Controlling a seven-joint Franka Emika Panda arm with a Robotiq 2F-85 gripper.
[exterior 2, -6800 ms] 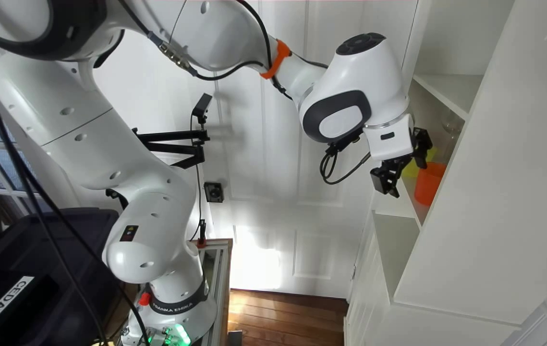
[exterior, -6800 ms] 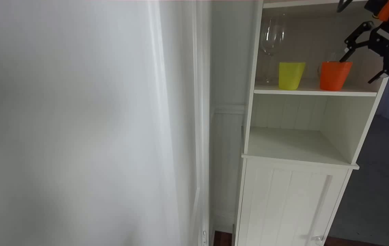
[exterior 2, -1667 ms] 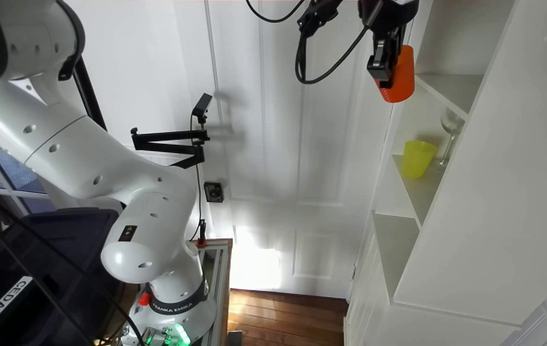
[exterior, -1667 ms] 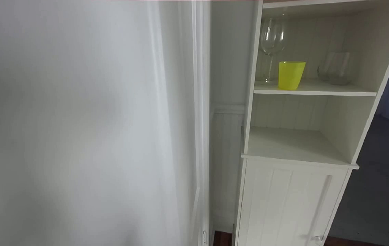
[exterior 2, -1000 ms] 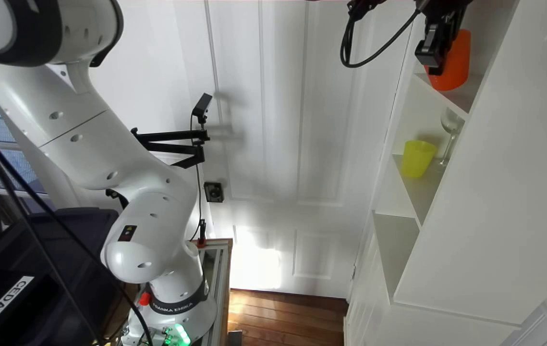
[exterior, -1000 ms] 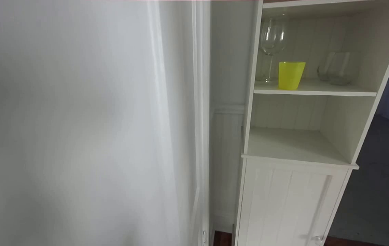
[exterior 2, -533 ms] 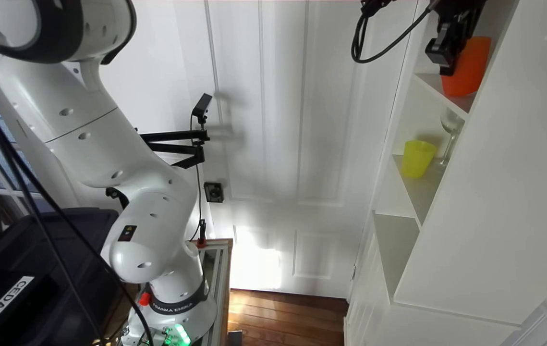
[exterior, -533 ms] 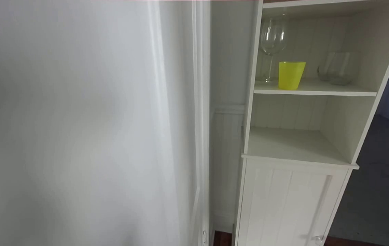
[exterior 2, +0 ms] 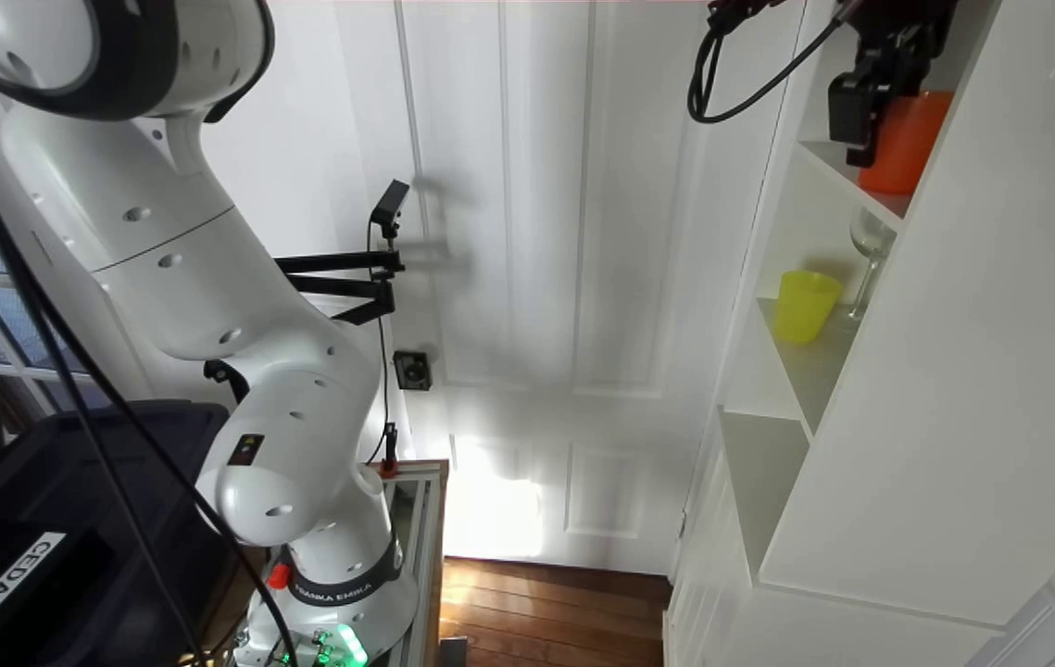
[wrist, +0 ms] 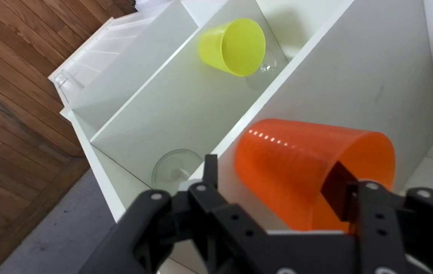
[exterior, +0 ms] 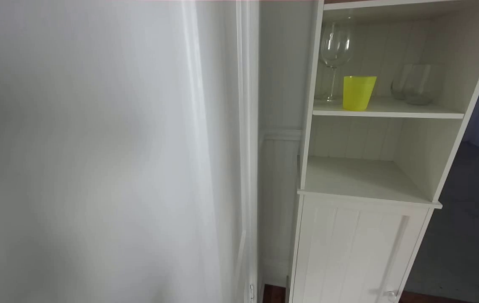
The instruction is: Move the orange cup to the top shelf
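1 orng cup (wrist: 296, 167), 1 ylw cup (wrist: 231, 47)

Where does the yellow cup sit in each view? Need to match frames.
In an exterior view: yellow cup, right of centre, upper part.
In an exterior view: yellow cup, right of centre, about mid-height.
In the wrist view: yellow cup, near the top, about mid-width.
Shared landmark: the white shelf it stands on, seen in all three.
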